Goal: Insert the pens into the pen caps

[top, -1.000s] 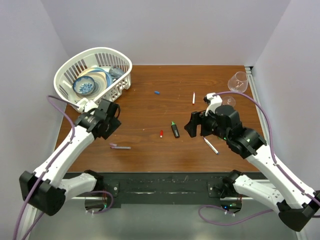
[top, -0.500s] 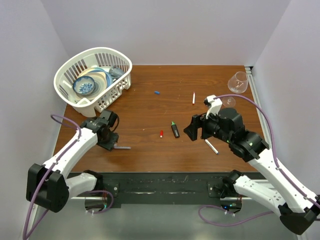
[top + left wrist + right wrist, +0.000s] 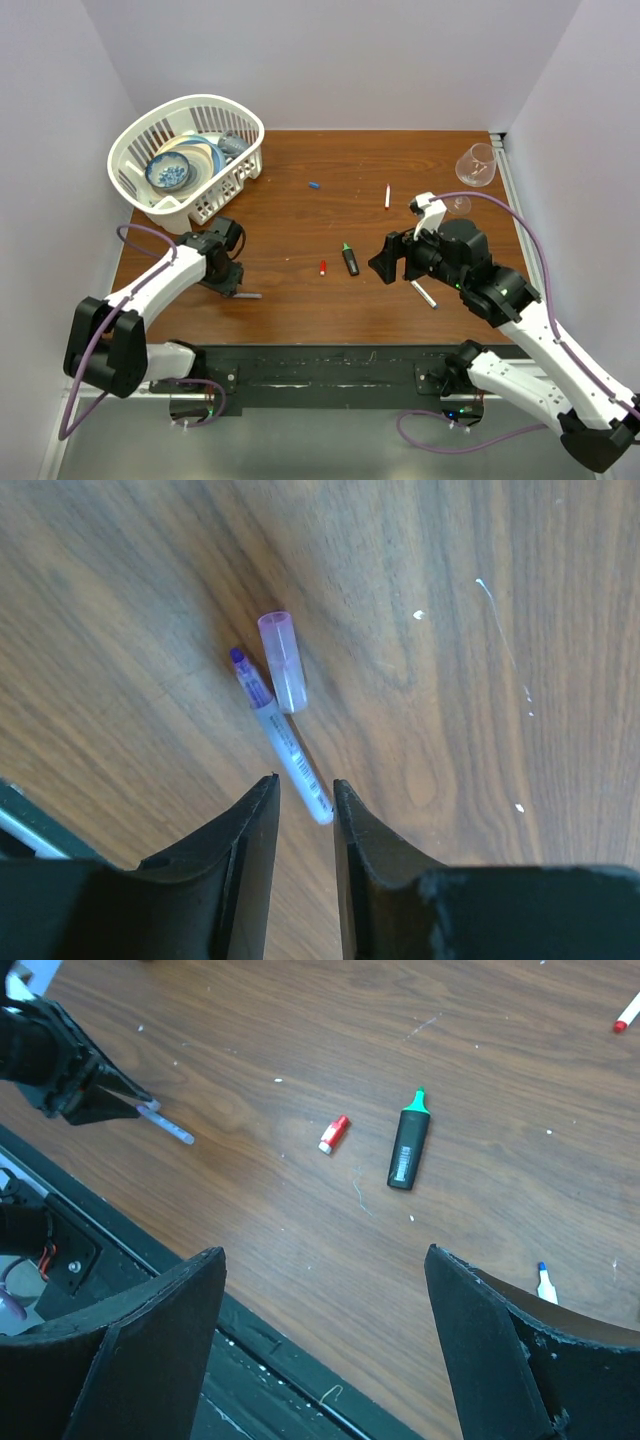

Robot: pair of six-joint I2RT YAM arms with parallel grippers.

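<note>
Brown wooden counter (image 3: 290,215) between pale walls carries everything, and the black marker (image 3: 351,260) with its green tip lies near its middle. Just left of the marker sits a red cap (image 3: 323,267). A blue cap (image 3: 314,185) lies farther back and to the marker's left, and a thin white pen (image 3: 387,196) lies back and to its right. A grey pen (image 3: 424,294) lies to the marker's right, nearer the arms.

Well left of the marker, the purple pen (image 3: 285,745) lies flat with a clear purple cap (image 3: 283,662) touching it near its tip. The left end effector (image 3: 305,788) stands over that pen's tail, its jaws narrowly parted and not yet pressed on it.

Right of the marker, the right end effector (image 3: 322,1260) hovers with its jaws spread wide, holding nothing.

A white basket (image 3: 243,120) of dishes stands far back-left of the marker.
</note>
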